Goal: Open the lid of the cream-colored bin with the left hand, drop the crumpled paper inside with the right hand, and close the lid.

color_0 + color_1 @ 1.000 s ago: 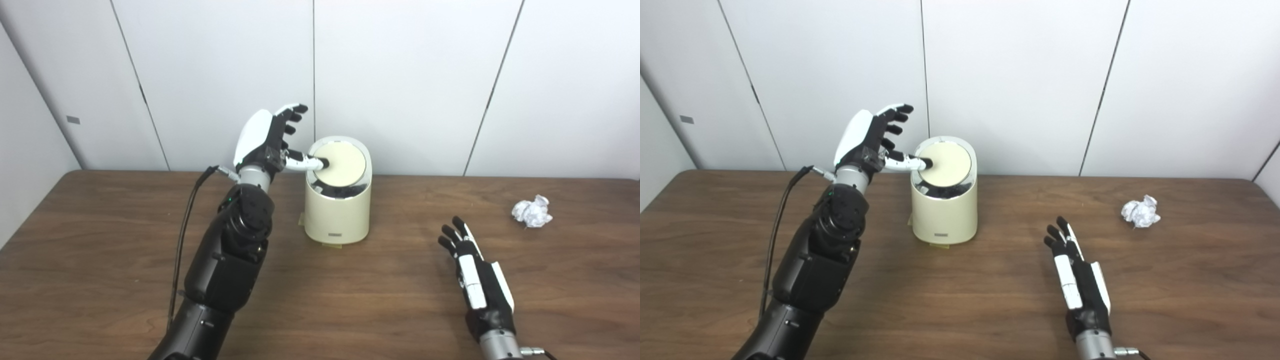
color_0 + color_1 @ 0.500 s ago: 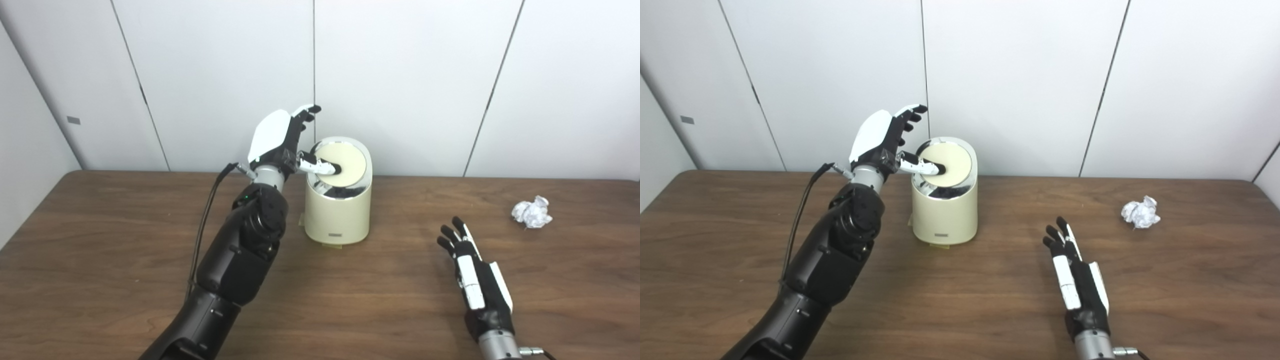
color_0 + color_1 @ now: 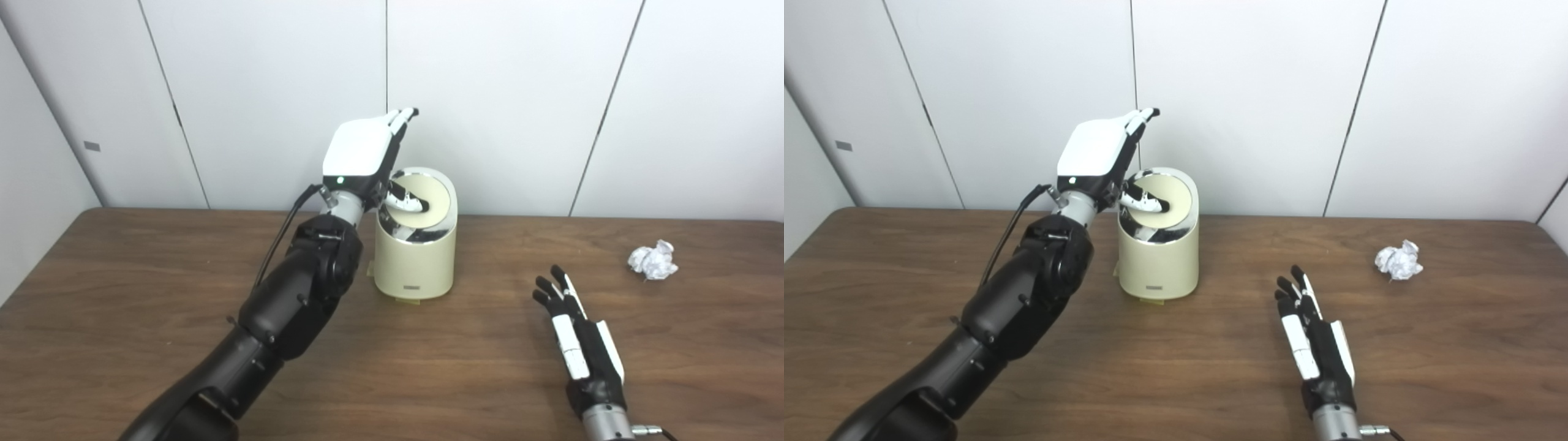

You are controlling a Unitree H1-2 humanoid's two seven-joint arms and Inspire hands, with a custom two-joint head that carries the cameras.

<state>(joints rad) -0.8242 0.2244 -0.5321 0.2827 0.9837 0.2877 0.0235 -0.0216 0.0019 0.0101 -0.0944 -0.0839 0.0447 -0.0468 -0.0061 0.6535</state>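
Brown wood-grain table [image 3: 122,275] is seen under everything. At the left, the left hand [image 3: 364,153] is raised beside the cream-colored bin [image 3: 416,257], fingers close together and extended upward, the thumb pressed onto the tilted round lid [image 3: 432,202]; a dark gap is shown under the lid's near edge, the contents hidden. Nearer, the right hand [image 3: 1314,343] is held out, fingers apart, holding nothing. Far right, well apart, the crumpled paper [image 3: 653,259] is lying on the table.

Cream bin [image 3: 416,263] — white crumpled paper [image 3: 653,260] — dark brown wood-grain table [image 3: 122,306].
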